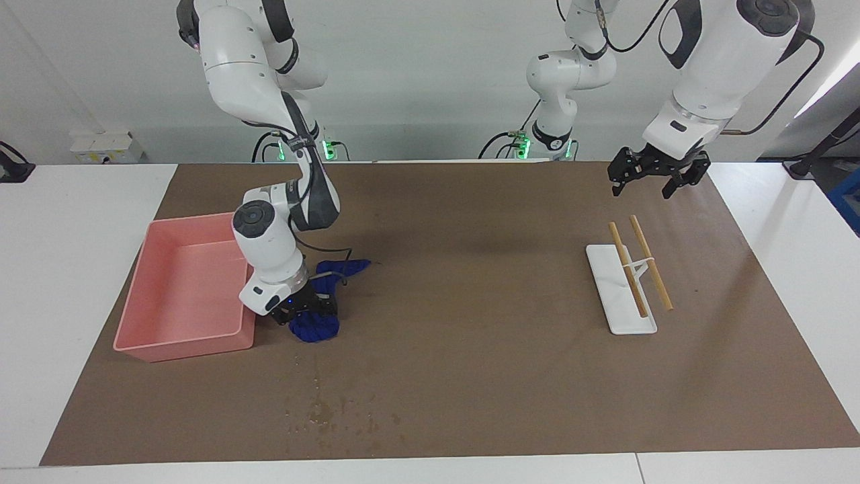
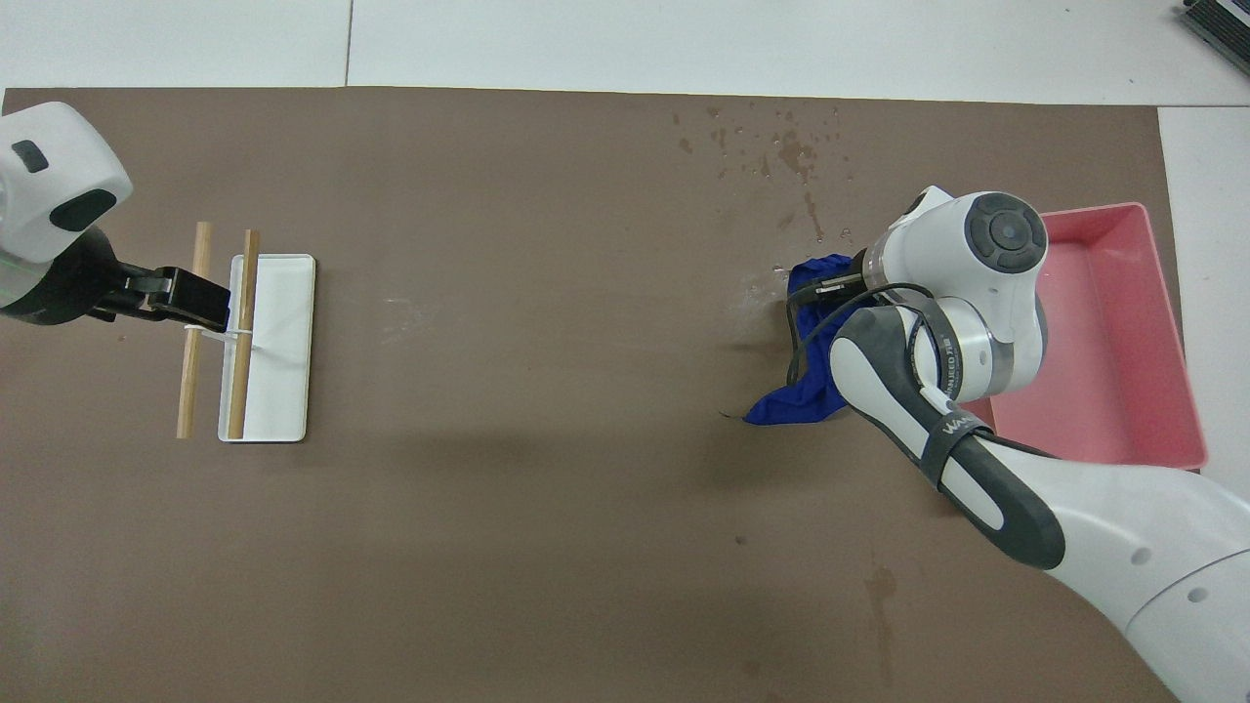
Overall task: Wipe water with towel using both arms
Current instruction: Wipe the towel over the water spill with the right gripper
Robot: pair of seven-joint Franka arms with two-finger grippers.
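Observation:
The blue towel [image 1: 316, 327] lies bunched on the brown mat [image 1: 470, 282] beside the pink tray [image 1: 181, 346], with a tail trailing toward the robots. My right gripper [image 1: 304, 308] is down on it and shut on the towel, its fingers buried in the cloth. In the overhead view the right arm covers part of the towel [image 2: 793, 402]. The water [image 1: 329, 411] is a patch of dark speckles and streaks farther from the robots than the towel; it also shows in the overhead view [image 2: 781, 148]. My left gripper [image 1: 646, 180] hangs open and empty in the air over the mat and waits.
The pink tray [image 2: 1177, 293] stands at the right arm's end of the table. A white flat stand [image 1: 621, 299] with two wooden sticks [image 1: 650, 263] across it lies toward the left arm's end, under the left gripper [image 2: 200, 301] in the overhead view.

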